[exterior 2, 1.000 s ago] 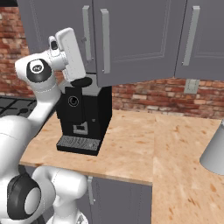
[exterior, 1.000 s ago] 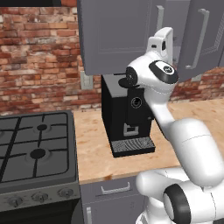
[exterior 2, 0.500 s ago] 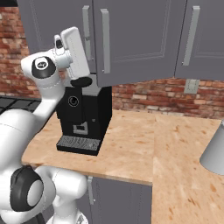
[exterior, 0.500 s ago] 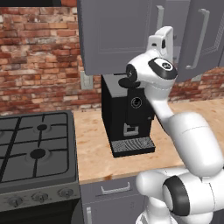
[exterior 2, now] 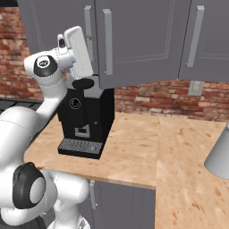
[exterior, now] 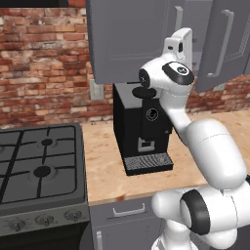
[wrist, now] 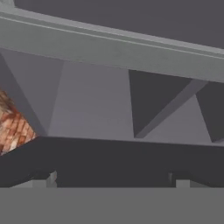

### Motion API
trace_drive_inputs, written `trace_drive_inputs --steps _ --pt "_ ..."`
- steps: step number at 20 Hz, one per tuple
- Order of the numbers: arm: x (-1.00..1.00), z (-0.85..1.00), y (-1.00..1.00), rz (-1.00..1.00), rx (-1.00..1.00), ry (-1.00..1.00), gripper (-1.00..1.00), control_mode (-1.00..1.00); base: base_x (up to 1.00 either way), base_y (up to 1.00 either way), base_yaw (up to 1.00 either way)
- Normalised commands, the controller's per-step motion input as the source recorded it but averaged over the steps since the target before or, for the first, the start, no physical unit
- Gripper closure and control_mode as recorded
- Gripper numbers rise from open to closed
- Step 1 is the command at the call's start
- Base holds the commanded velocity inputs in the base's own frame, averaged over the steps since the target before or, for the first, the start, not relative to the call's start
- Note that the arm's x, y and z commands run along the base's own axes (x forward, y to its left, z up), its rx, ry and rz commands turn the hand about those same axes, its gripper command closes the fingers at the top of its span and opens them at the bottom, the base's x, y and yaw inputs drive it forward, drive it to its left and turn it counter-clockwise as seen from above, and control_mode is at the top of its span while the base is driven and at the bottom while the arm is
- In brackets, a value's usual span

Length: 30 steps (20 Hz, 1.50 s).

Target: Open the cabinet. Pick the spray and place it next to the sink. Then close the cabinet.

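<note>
The cabinet (exterior: 127, 39) hangs on the brick wall above the counter, and its grey doors with long silver bar handles (exterior 2: 107, 42) look slightly ajar. My gripper (exterior: 182, 35) is raised in front of the doors, beside the handles (exterior 2: 72, 36). In the hand view its two light grey fingertips stand wide apart, open with nothing between them (wrist: 113, 178). Beyond them are grey cabinet panels and a shelf edge (wrist: 113, 48), seen from below. The spray is out of view, and so is the sink.
A black coffee machine (exterior: 141, 127) stands on the wooden counter (exterior 2: 179, 152), right under the hand. A gas stove (exterior: 39, 166) is at the left. A grey rounded object (exterior 2: 219, 152) sits at the counter's right edge. Grey drawers (exterior: 127, 215) run below.
The hand has edged very slightly closer to the cabinet doors. The jaws stay open.
</note>
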Motion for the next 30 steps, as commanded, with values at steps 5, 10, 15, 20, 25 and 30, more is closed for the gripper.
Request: trace_drive_inputs --steps 5,10,15,20,25,30 --pt "0.26 0.0 0.0 -0.07 0.01 -0.03 -1.0 -1.0 0.0 0.0 0.0" --pt "0.19 0.0 -0.02 -0.14 0.03 -0.05 -1.0 -1.0 0.0 0.0 0.0" --pt "0.05 0.0 -0.09 -0.16 0.04 -0.03 -1.0 -1.0 0.0 0.0 0.0" --pt "0.0 0.0 -0.31 -0.12 0.05 -0.04 -1.0 -1.0 0.0 0.0 0.0" --pt "-0.02 0.0 -0.36 -0.05 0.05 -0.09 -1.0 -1.0 0.0 0.0 0.0" --pt "-0.28 0.0 -0.41 -0.02 0.04 -0.09 -1.0 -1.0 0.0 0.0 0.0"
